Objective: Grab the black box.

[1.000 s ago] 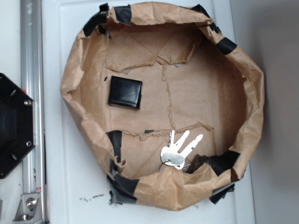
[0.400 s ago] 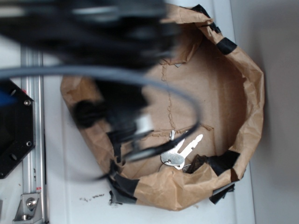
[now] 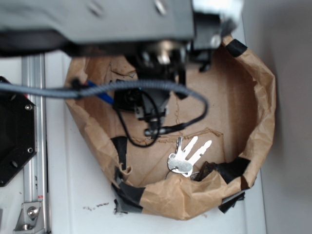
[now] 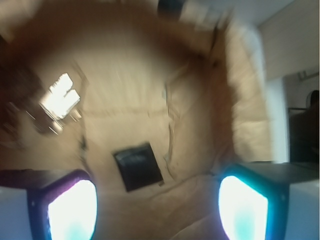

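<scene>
The black box (image 4: 138, 166) shows in the blurred wrist view as a small flat dark square lying on the brown paper floor. It sits just ahead of my gripper (image 4: 157, 207), between the lines of the two fingers and nothing touches it. The jaws stand wide open, with one bright fingertip (image 4: 72, 210) at the left and the other at the right. In the exterior view my arm (image 3: 122, 24) hangs over the upper left of the paper bowl and hides the box.
The crumpled brown paper bowl (image 3: 263, 97) with black tape strips walls in the work area. A bunch of silver keys (image 3: 186, 156) lies near its front wall. A black hexagonal plate (image 3: 14, 131) and an aluminium rail (image 3: 34, 170) stand at the left.
My arm has swung in from the left over the bowl and now covers the box, which lay in plain sight a second ago. Box and keys have not moved.
</scene>
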{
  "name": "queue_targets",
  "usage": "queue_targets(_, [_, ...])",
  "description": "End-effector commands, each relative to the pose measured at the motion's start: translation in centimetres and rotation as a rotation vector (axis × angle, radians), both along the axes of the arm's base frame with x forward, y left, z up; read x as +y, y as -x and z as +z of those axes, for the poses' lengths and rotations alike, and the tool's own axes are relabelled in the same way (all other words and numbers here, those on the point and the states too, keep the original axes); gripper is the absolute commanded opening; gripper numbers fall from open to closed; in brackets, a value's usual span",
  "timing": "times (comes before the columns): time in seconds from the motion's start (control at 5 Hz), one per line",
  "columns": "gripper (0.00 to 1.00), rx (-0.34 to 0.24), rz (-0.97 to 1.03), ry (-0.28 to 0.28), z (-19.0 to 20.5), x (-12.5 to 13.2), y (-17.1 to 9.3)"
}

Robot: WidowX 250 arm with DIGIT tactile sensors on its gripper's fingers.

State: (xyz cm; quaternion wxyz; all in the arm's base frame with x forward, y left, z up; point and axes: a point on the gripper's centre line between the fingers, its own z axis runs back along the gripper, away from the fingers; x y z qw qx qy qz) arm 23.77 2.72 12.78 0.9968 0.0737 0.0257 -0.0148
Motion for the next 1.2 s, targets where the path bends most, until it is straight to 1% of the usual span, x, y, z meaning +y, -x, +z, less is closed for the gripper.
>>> queue_targets(0.0, [1.0, 0.003, -0.084, 0.023, -2.0, -0.4, 0.5])
queue_targets(0.8, [1.0, 0.003, -0.084, 0.023, -2.0, -0.4, 0.5])
queue_targets(1.0, [1.0, 0.013, -0.138, 0.021, -3.4, -0.2, 0.9])
